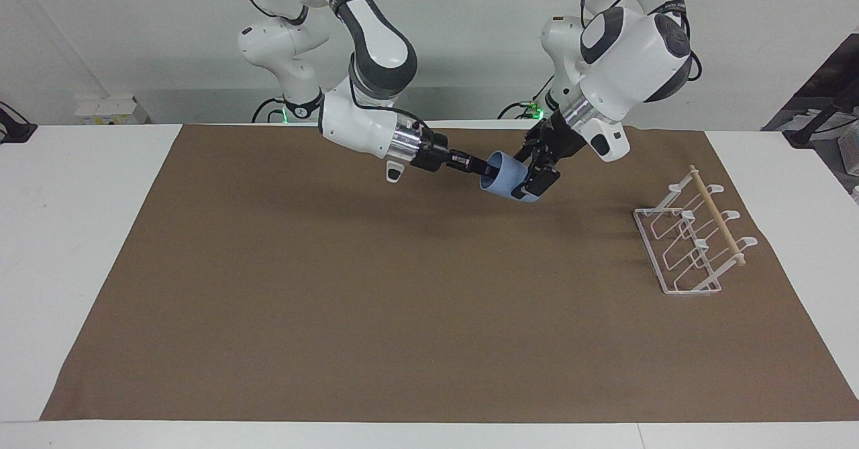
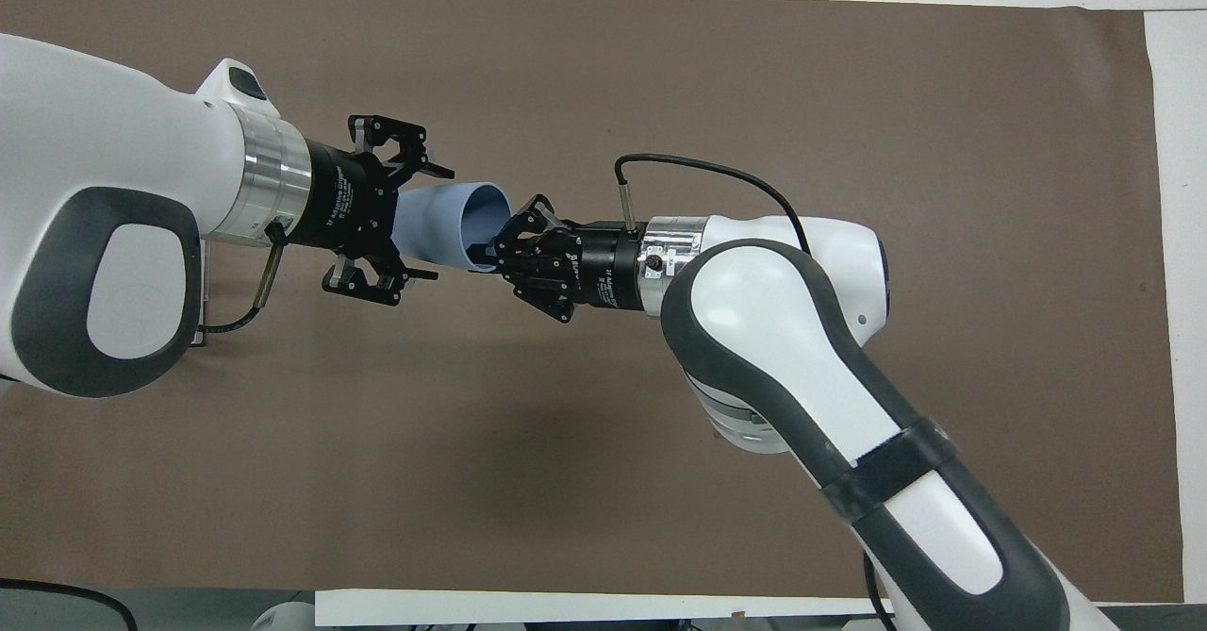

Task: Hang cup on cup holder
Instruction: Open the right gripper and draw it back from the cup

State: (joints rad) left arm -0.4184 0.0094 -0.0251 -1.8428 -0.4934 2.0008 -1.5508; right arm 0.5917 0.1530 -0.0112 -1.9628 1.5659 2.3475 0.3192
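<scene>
**Mid-air handover, one cup**

Right gripper [image 1: 478, 166] pinches rim of one light blue cup [image 1: 504, 178], lying sideways above brown mat [image 1: 335, 301]. Left gripper [image 1: 530, 175] spread wide around its base. One wire cup holder [image 1: 691, 241] at left arm's end.

White lettering runs along the black body of the left end effector [image 2: 401, 208], seems to read "Adaptive Gripper", rest too small. Similar white print on the black body of the right end effector [image 2: 492, 252], not legible. No other text, numbers or signs readable anywhere.
</scene>
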